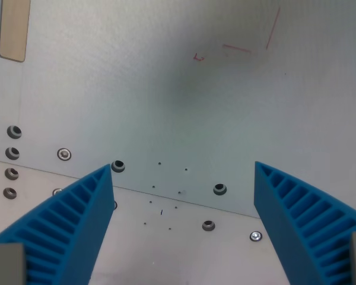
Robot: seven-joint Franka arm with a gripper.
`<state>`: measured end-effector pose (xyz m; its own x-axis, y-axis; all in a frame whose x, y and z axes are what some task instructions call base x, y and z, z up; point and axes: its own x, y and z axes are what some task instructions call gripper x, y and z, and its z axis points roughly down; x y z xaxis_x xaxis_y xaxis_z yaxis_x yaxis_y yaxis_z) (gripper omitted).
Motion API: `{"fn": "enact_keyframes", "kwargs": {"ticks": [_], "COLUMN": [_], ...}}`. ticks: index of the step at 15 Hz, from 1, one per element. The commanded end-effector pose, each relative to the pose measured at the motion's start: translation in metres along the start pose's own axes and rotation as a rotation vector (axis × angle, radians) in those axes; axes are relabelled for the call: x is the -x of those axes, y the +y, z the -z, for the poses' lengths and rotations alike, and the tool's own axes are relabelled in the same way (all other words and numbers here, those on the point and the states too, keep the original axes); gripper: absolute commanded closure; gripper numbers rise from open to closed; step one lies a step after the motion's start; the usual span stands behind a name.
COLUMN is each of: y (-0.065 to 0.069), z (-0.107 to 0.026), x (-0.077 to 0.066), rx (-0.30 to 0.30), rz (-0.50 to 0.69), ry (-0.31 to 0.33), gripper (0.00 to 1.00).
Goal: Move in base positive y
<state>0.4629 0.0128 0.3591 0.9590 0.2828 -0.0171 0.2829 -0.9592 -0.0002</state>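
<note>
Wide open and empty, the gripper (184, 172) hangs over the bare plate (166, 89), poised for sideways travel.

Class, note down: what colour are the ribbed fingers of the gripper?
Blue, with ridged inner faces. The fingers show best in the wrist view, the only view given.

Gripper (184, 172) blue ribbed fingers (77, 219) spread wide over pale plate (166, 89); faint red marks (249, 41), possibly pen.

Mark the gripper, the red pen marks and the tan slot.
gripper (184, 169): wrist view, midway between fingertips.
red pen marks (236, 48): wrist view, horizontal stroke.
tan slot (13, 29): wrist view, its middle.
</note>
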Motion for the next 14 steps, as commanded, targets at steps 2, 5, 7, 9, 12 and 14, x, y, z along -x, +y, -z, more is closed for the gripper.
{"fn": "enact_keyframes", "kwargs": {"ticks": [2,5,7,9,12,14], "y": [-0.010,-0.025,-0.035,-0.045,-0.060,-0.070], "z": [0.003,0.003,0.003,0.003,0.003,0.003], "x": [-0.005,-0.014,-0.020,-0.025,-0.034,-0.040], "rx": [0.002,0.002,0.002,0.002,0.002,0.002], "rz": [0.000,0.000,0.000,0.000,0.000,0.000], "ry": [0.006,0.006,0.006,0.006,0.006,0.006], "gripper": [0.00,0.00,0.00,0.00,0.00,0.00]}}
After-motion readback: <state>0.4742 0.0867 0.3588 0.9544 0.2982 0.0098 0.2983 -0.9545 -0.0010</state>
